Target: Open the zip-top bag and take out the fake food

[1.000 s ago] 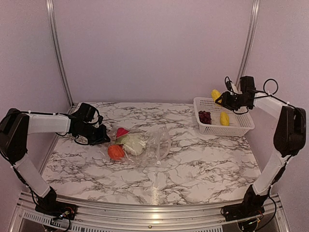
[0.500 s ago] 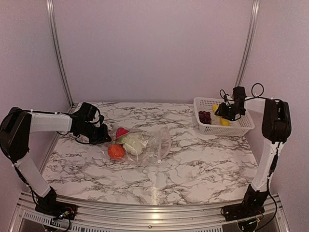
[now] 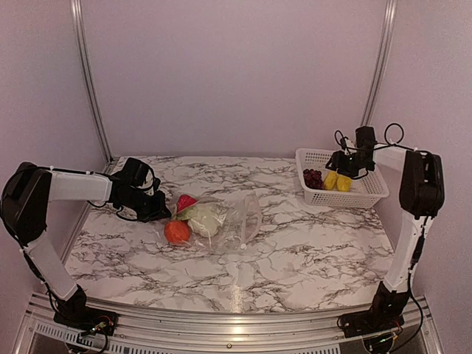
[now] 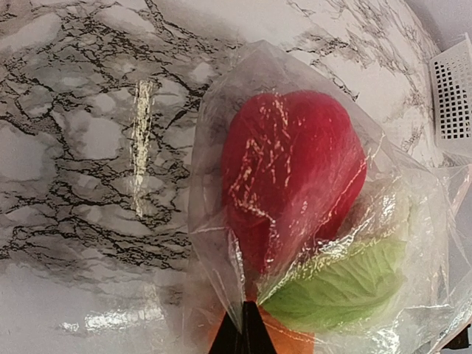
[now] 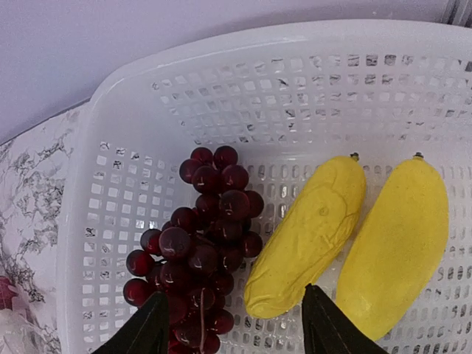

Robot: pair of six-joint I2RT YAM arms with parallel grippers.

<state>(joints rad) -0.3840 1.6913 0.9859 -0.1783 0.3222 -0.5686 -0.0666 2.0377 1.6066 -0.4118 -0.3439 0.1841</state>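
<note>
The clear zip-top bag [image 3: 225, 219] lies on the marble table with a red piece [image 3: 186, 201], a pale green leafy piece [image 3: 206, 219] and an orange-red ball [image 3: 176, 231] in it. My left gripper [image 3: 164, 212] is shut on the bag's left edge; in the left wrist view [image 4: 245, 324] the plastic [image 4: 214, 243] runs into the closed tips, with the red piece [image 4: 291, 166] and the leaf [image 4: 346, 284] behind. My right gripper [image 3: 341, 164] is open and empty over the white basket [image 3: 372, 195]. Below it [image 5: 234, 324] lie two yellow pieces [image 5: 310, 236] [image 5: 398, 251] and the grape cluster [image 5: 199, 251].
The white lattice basket [image 5: 110, 147] stands at the back right corner of the table. Metal frame posts [image 3: 87, 81] rise at both back corners. Bare marble [image 3: 310, 251] lies between the bag and the basket.
My right gripper came down to the basket with a yellow piece and let it go; it now lies beside the other yellow piece. The left gripper has held still on the bag.
</note>
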